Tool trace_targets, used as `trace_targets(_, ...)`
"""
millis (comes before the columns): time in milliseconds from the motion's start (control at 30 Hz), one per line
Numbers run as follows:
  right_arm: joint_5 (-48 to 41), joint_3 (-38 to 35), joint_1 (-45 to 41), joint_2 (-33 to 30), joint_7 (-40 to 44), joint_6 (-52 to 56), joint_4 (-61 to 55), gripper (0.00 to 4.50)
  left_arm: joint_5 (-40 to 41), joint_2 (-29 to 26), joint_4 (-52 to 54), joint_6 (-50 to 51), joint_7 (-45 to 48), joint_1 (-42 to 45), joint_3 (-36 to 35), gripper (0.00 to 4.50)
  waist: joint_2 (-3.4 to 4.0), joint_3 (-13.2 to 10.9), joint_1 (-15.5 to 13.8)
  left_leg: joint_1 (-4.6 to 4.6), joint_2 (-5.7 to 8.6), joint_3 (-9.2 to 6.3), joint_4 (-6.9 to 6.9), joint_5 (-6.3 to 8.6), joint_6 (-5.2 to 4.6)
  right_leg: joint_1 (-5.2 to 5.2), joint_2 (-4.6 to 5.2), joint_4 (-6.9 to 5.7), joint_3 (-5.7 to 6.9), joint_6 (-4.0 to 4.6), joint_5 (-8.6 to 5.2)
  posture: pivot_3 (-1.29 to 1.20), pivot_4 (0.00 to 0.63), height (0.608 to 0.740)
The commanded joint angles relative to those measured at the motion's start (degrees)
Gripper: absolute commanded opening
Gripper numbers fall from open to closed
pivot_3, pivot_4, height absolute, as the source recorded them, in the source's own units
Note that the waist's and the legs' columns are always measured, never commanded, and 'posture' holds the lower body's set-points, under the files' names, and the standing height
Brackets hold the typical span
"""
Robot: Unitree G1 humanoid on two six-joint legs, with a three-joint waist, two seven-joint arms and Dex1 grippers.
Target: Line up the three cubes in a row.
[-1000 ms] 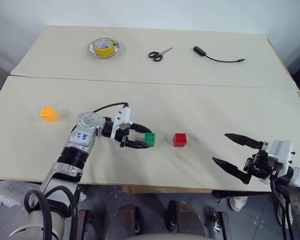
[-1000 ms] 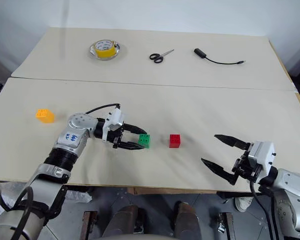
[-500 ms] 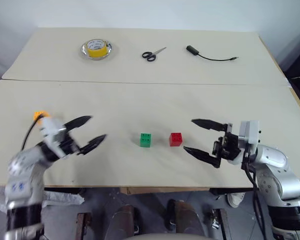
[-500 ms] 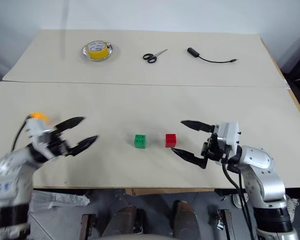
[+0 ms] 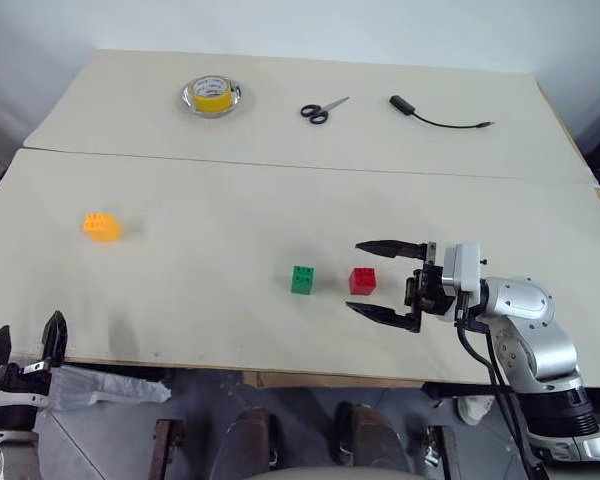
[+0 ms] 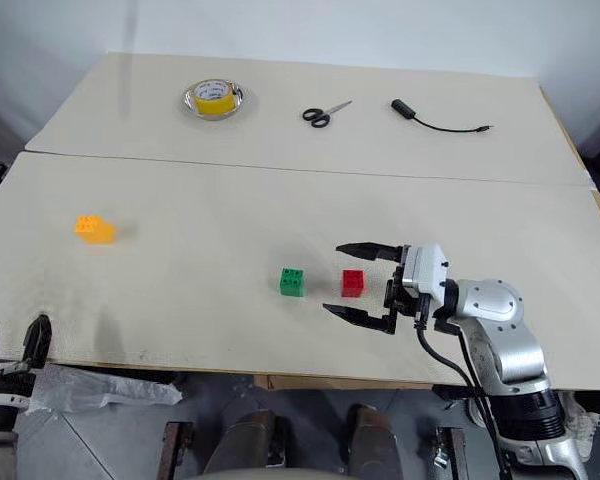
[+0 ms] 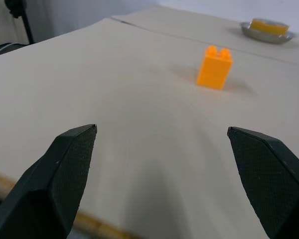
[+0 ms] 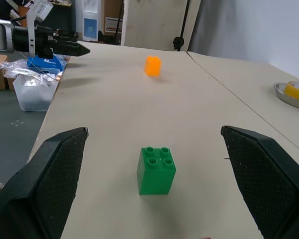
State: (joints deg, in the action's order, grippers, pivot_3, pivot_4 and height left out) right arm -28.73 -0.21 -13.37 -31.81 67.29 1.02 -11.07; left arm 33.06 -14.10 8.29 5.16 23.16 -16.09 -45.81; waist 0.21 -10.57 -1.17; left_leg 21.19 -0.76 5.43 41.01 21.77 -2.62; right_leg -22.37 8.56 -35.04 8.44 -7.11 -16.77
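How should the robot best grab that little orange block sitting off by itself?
Probably by its two flat upright sides, below the studs. The orange block stands upright, apart from the green block and red block. The open left claw already faces it level, so a straight sideways approach suits.

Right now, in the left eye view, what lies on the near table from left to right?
left claw at the table's edge → orange-yellow cube → green cube → red cube → right claw, open above the red cube.
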Motion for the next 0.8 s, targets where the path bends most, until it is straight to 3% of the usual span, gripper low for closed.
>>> trace_targets(33,-1.8,-1.1,-0.2,-0.7,0.9,0.1,-1.2,4.5,-0.5,-6.7,-2.1,3.1,-2.8,7.4,1.9,4.46,0.0,0.0,-0.2,-0.01,0.0,0.03,0.0,0.0,0.0,0.0,-0.01,-0.01,0.03,0.0,0.0,0.0,0.15,0.74)
trace_targets(200,-2.4,-0.5,0.0,-0.5,0.6,1.6,-1.9,4.5,-5.3,-15.4,-13.9,6.6,-5.7,21.4,7.7,4.46,-0.03,0.0,-0.1,-0.01,0.06,0.02,0.04,-0.04,0.0,0.0,-0.01,-0.13,0.36,0.02,0.0,0.0,0.15,0.74)
trace_targets(367,-2.7,0.0,0.9,0.1,-0.6,2.6,-3.8,4.5,-8.0,-17.6,-22.7,6.3,-5.4,30.1,12.3,4.46,-0.04,0.0,1.0,0.01,0.08,0.09,-0.14,0.02,0.02,-0.1,-0.02,-0.07,0.53,0.01,0.0,0.0,0.15,0.74)
trace_targets(633,-3.5,-0.4,2.6,0.0,-2.1,4.2,-5.8,4.5,-10.7,-18.7,-29.3,4.1,-5.6,33.9,14.7,4.46,-0.06,0.0,1.2,0.0,0.05,0.15,-0.13,0.02,0.03,-0.08,-0.05,-0.02,0.63,0.0,-0.01,0.0,0.15,0.74)
trace_targets(733,-3.4,-0.5,3.1,-0.1,-2.3,4.1,-5.8,4.5,-10.5,-18.6,-29.9,3.2,-4.2,34.1,15.1,3.94,-0.06,0.0,1.2,0.01,0.05,0.15,-0.11,0.02,0.03,-0.08,-0.04,-0.02,0.62,0.0,-0.01,0.0,0.15,0.74)
trace_targets(800,-3.4,-0.6,3.1,-0.1,-2.4,4.0,-5.6,4.5,-11.4,-19.1,-30.3,2.3,-3.4,34.0,15.9,3.31,-0.06,0.0,1.1,0.01,0.06,0.14,-0.09,0.02,0.03,-0.07,-0.02,-0.03,0.62,0.0,-0.01,0.0,0.15,0.74)
